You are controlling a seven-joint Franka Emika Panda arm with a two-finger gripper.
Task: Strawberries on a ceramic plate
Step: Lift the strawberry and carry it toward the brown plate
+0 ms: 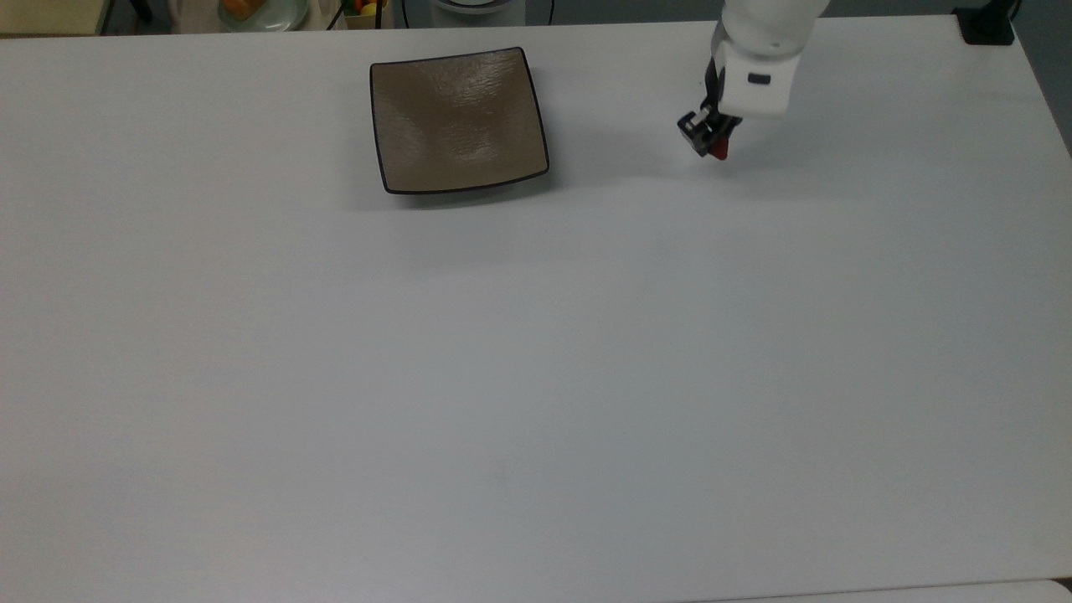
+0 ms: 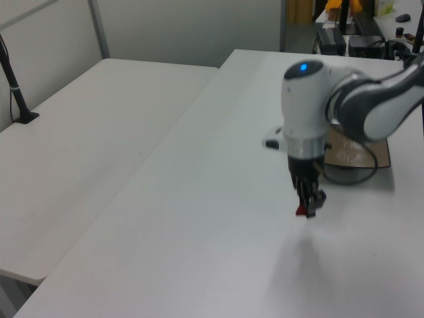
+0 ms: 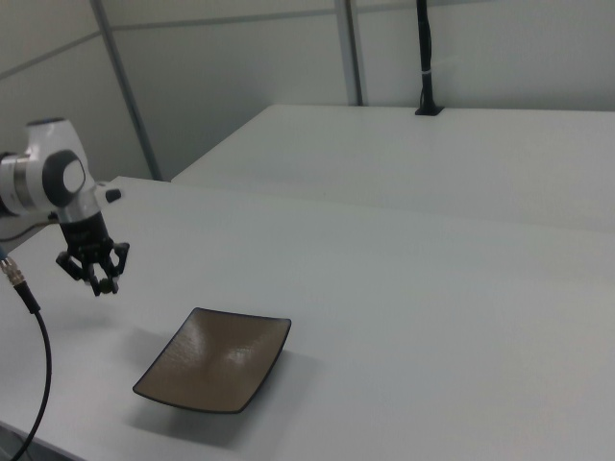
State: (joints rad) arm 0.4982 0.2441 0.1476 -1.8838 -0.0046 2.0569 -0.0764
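Observation:
The strawberry (image 1: 720,151) is a tiny red piece held off the table between the fingers of my gripper (image 1: 708,136), which is shut on it. It hangs to the right of the ceramic plate (image 1: 459,121) in the top view, with bare table between them. In the left view the gripper (image 2: 308,204) holds the red strawberry (image 2: 300,211) above the table, and the brown plate (image 2: 351,154) lies partly hidden behind the arm. In the right view the gripper (image 3: 96,277) hovers up and to the left of the square tan plate (image 3: 216,360).
A pale green round plate (image 1: 260,12) and other items sit beyond the table's far edge. A black post base (image 1: 988,25) stands at the top view's upper right corner. A second white table (image 2: 79,152) adjoins. A black cable (image 3: 24,384) hangs near the arm.

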